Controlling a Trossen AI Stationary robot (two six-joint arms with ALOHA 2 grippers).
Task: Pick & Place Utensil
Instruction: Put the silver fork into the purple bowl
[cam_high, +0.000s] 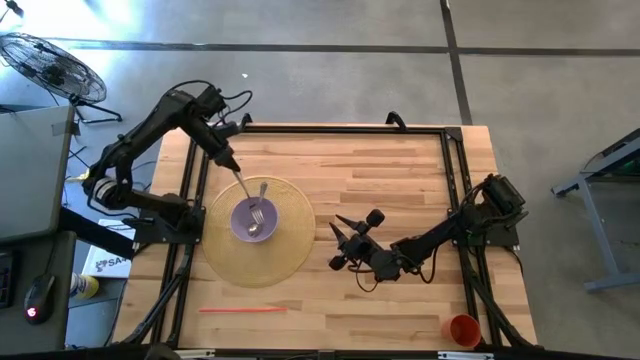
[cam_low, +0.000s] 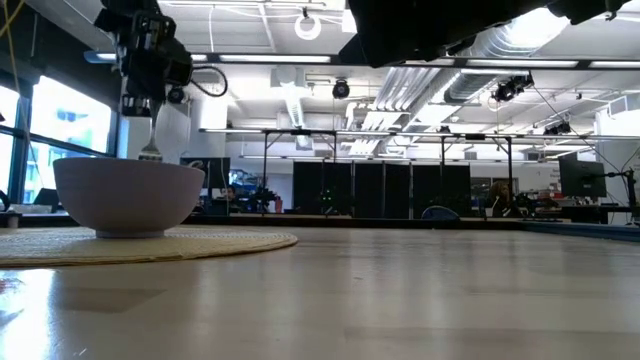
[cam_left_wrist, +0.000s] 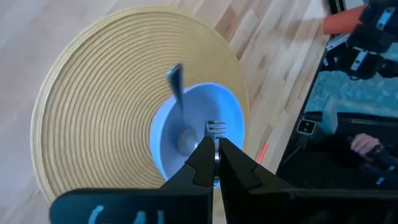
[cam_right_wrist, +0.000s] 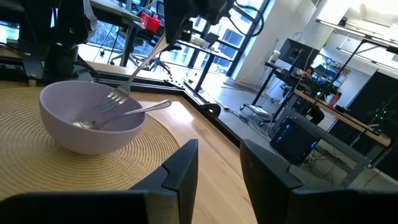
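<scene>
Over the table's left side, the left gripper (cam_high: 228, 157) hangs just above the lilac bowl (cam_high: 254, 220), its fingers pinched tight on the handle of a fork (cam_high: 247, 192). The fork slants down from the jaws with its tines (cam_right_wrist: 111, 99) at the bowl's opening, at or just above the rim, clear of the bottom. Its long axis runs from the gripper, toward the table's far left, down and inward to the bowl's middle. A spoon (cam_high: 259, 208) already lies in the bowl, bowl-end down and handle leaning on the far rim, so the two handles point roughly the same way and sit close together. To my eye the fork only needs letting go, and the one thing to mind is that it may slide or clink against the spoon as it drops.

The bowl rests at the centre of a round woven placemat (cam_high: 290, 255). Near the table's front edge lies a thin red straw (cam_high: 243, 309), well apart from the mat. Further right, the right gripper (cam_high: 343, 244) waits well above mid-table, fingers parted and empty, pointing toward the mat. An orange cup (cam_high: 463, 329) stands in the front right corner.
</scene>
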